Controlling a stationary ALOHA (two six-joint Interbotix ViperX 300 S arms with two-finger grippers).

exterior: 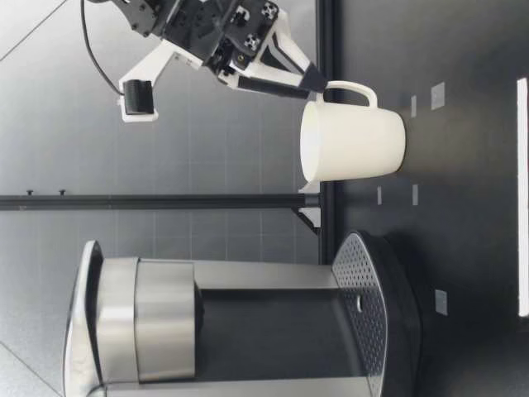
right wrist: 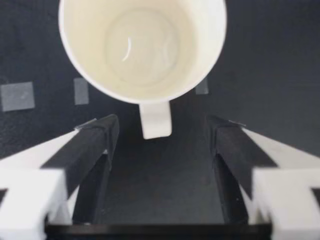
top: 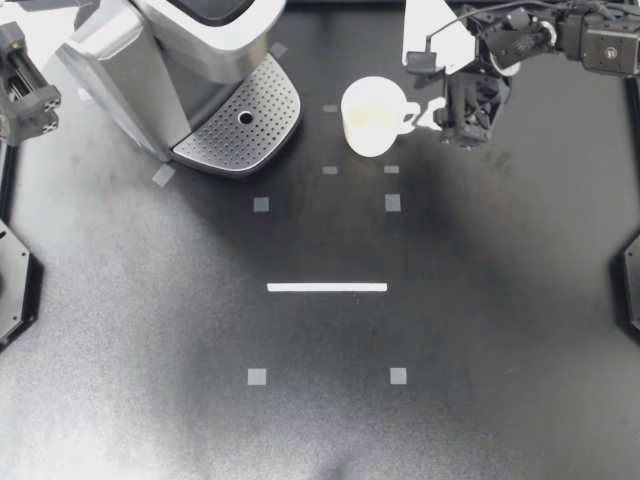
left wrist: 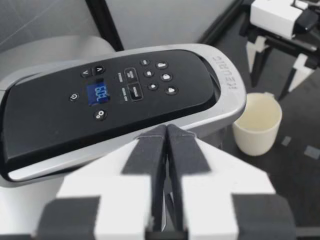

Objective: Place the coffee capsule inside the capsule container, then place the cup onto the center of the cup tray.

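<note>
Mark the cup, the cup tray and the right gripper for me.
cup (top: pixel 372 118), top view, on its inside floor.
cup tray (top: pixel 232 138), top view, on the perforated plate.
right gripper (top: pixel 458 128), top view, midway between its open jaws, beside the cup's handle.

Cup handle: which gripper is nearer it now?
Right. My right gripper has the cup handle between its open jaws, untouched; my left gripper hovers shut over the coffee machine, farther off.
</note>
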